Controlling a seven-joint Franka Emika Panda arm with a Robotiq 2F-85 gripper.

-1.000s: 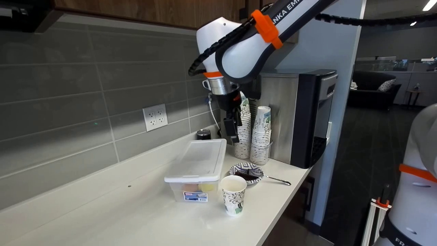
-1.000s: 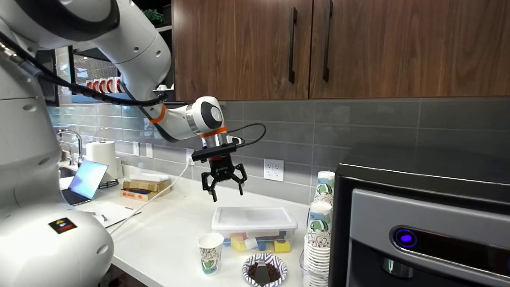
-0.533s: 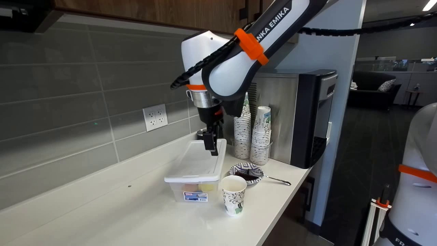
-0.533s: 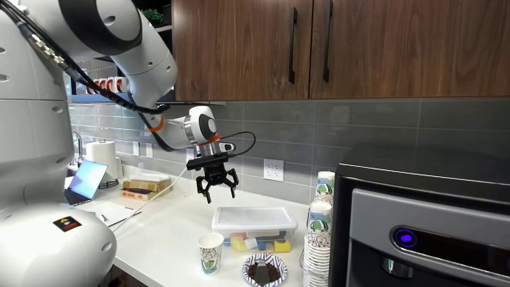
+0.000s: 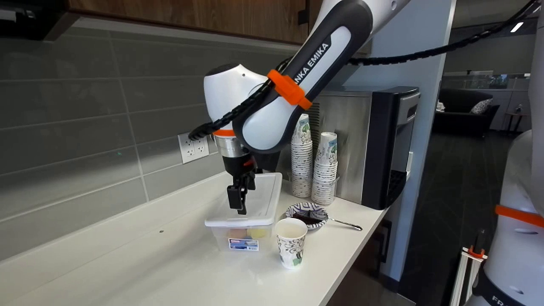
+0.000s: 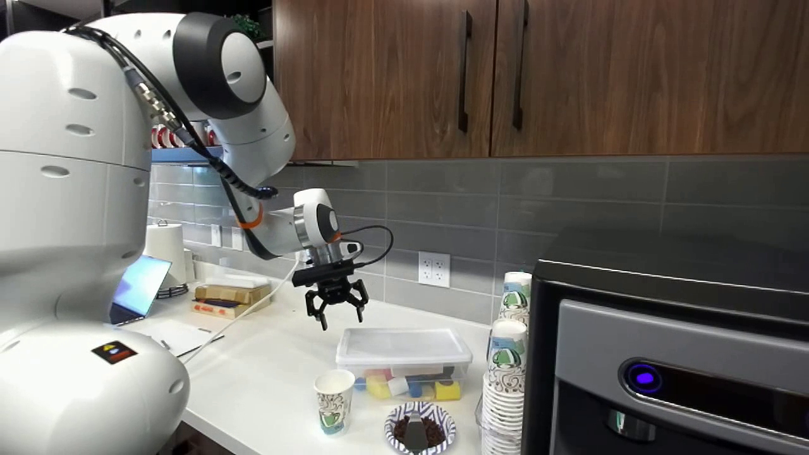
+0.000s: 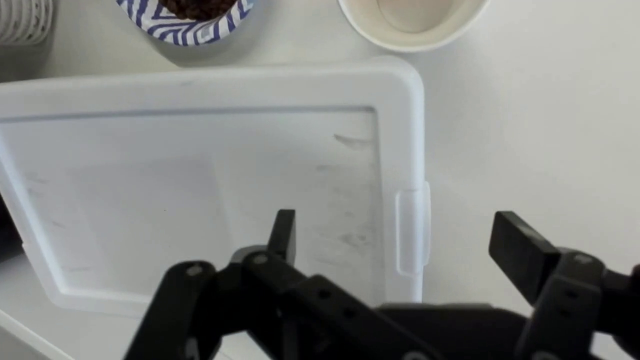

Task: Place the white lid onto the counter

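Take twelve o'clock as the top of each view. Largest before you is the pale counter (image 5: 178, 272), its straight front edge showing in both exterior views. Your arm (image 5: 312, 68) slants over it from one o'clock in an exterior view. There the black and steel dispenser (image 5: 376, 148) stands at two o'clock from the clear container (image 5: 265, 244), which rests on your counter with coloured pieces (image 6: 379, 387) inside. Your white lid (image 7: 200, 185) lies flat on top of that container, held up off the counter. Two stacks of paper cups (image 5: 324, 178) stand just beside the dispenser, also at two o'clock.

Your gripper (image 7: 400, 230) hangs above the end of the lid. Its fingers (image 7: 520, 250) are wide apart: in the wrist view you see one against the lid, at nine o'clock from the lid's end tab (image 7: 414, 235), and the other against the counter, at three o'clock. The patterned bowl (image 7: 190, 36), with dark brown contents (image 7: 200, 7), lies at twelve o'clock from the lid's middle in that view. Your paper cup (image 5: 291, 250) stands upright just beside the container, at four o'clock in an exterior view. A shiny utensil (image 5: 347, 224) sticks out of the bowl there, pointing between three and four o'clock. Smallest is the label (image 5: 243, 244) at six o'clock on the container.
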